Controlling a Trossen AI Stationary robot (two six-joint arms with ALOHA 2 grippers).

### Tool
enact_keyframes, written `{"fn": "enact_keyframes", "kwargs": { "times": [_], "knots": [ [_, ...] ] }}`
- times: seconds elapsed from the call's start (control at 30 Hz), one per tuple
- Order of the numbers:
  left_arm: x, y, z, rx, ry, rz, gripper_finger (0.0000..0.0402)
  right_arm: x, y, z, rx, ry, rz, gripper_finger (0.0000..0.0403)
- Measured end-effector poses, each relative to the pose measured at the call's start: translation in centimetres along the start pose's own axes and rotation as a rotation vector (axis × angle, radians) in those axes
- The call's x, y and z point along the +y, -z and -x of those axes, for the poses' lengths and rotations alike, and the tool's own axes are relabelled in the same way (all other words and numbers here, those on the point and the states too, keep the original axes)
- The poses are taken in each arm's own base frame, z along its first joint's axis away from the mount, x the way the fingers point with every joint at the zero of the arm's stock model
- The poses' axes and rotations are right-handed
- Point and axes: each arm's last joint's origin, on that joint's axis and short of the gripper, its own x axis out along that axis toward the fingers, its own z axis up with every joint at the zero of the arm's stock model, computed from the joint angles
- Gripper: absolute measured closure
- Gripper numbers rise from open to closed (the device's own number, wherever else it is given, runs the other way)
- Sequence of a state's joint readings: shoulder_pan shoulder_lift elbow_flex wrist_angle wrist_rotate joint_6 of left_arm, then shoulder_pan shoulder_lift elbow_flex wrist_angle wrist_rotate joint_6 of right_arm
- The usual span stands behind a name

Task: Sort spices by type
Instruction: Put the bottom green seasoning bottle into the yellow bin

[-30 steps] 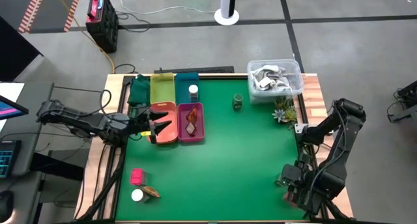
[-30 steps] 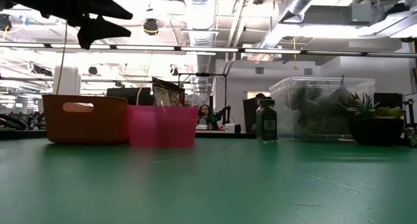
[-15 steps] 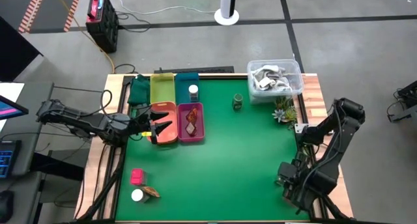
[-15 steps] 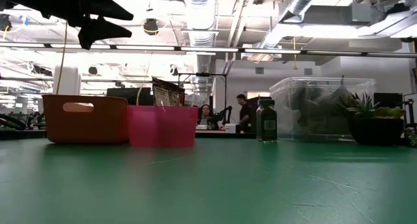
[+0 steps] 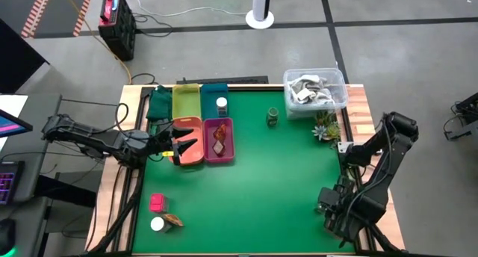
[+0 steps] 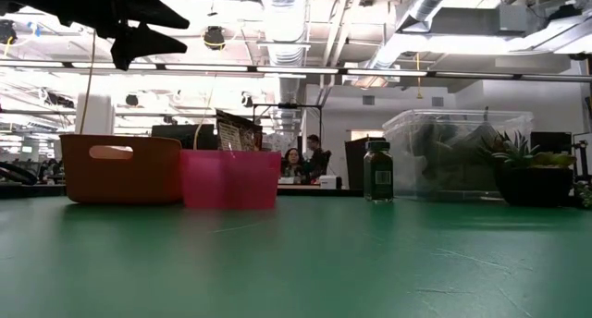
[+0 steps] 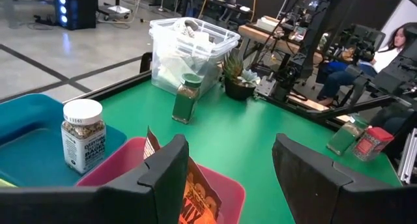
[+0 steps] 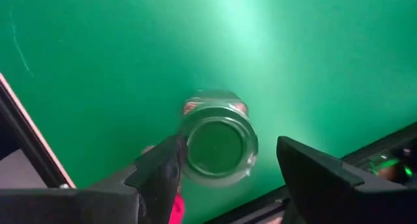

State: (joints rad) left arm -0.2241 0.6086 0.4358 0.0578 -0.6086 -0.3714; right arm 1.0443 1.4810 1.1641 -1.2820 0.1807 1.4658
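right gripper (image 8: 221,168): open wide, holding nothing, poised straight above a dark green jar (image 8: 219,144) at the table's near right corner; the jar's lid sits between the two fingers (image 8: 163,175), apart from both.
jar under right gripper: upright on the green mat (image 8: 163,48); a judgement only, but it looks rigid and light, with a smooth round wall that may slip, so a take across the cap or just under it seems best.
red-capped item: a sliver of pink-red shows beside that jar, just by one finger; probably a small red-capped jar (image 7: 371,140), which the left wrist view shows standing next to the jar.
left gripper (image 7: 225,178): open, empty, hovering over the orange tray (image 5: 188,152) with the pink tray (image 5: 219,141) just ahead of its fingertips.
leaf-like piece (image 5: 218,137): stands in the pink tray; thin, likely stiff card or foil, light, best pinched at its upper edge.
white-capped jar (image 5: 222,104): upright in the teal tray (image 5: 213,93), beyond the left gripper.
second green jar (image 5: 272,116): upright on bare mat, well ahead of the left gripper, near the clear tub (image 5: 314,91).
near left group: pink-red block (image 5: 157,202), white-capped jar (image 5: 157,224) and leaf-like piece (image 5: 172,221) lie close together, well apart from both grippers.
hidden: the right arm covers its jar in the high view; the orange tray's contents under the left gripper are masked.
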Motion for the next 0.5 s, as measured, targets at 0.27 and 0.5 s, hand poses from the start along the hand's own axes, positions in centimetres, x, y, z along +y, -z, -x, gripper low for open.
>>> {"fn": "enact_keyframes", "kwargs": {
  "times": [0.27,0.5],
  "knots": [
    [0.0,0.0,0.0,0.0,0.0,0.0,0.0189,-0.66,-0.07,0.92,0.003,-0.04,-0.015,0.0121],
    [0.04,0.11,0.0,0.01,-0.004,0.003,0.0189,-0.44,0.24,0.45,0.043,-0.055,0.055,0.0121]
  ]
}}
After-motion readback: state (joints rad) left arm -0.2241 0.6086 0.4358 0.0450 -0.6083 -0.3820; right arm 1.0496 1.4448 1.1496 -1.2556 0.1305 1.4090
